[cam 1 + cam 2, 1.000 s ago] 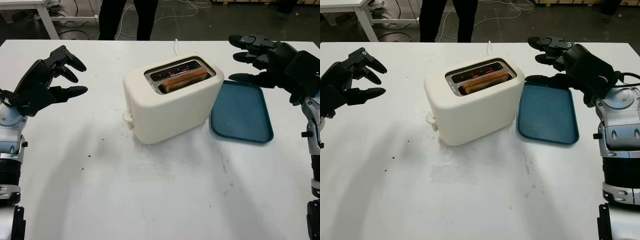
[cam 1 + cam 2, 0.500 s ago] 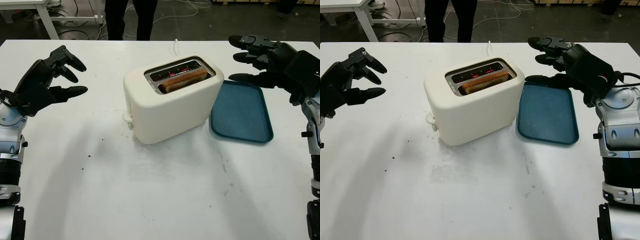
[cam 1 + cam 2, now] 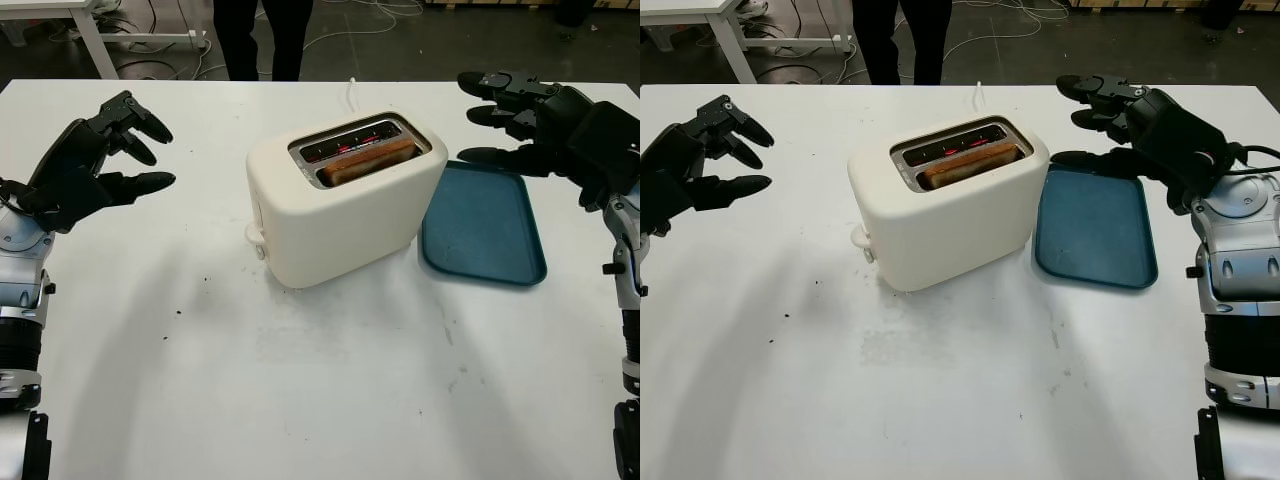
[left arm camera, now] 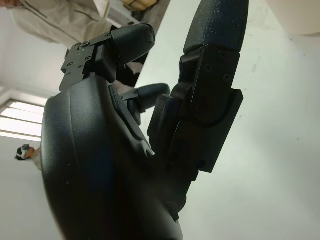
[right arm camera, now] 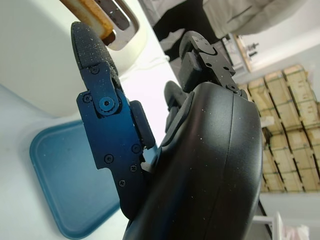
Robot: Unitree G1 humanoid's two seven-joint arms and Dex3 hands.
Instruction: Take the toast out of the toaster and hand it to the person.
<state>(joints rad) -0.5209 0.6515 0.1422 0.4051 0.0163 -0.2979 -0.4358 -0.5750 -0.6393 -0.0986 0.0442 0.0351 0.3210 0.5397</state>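
Left hand (image 3: 92,165) and right hand (image 3: 540,130), both raised, open, empty.

A browned slice of toast (image 3: 367,160) stands in the nearer slot of the cream toaster (image 3: 340,200), its top edge showing.

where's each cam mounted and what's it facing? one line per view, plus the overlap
Left eye: head, looking forward and down at the cream two-slot toaster with the browned toast slice; both open hands flank it.
Right eye: same head, offset sideways; left hand, right hand, person's dark trouser legs.
Left wrist: behind the left hand, over the white table.
Right wrist: behind the right hand, facing toaster and teal plastic tray.
Shared: eyes and right wrist show toaster, toast, tray.
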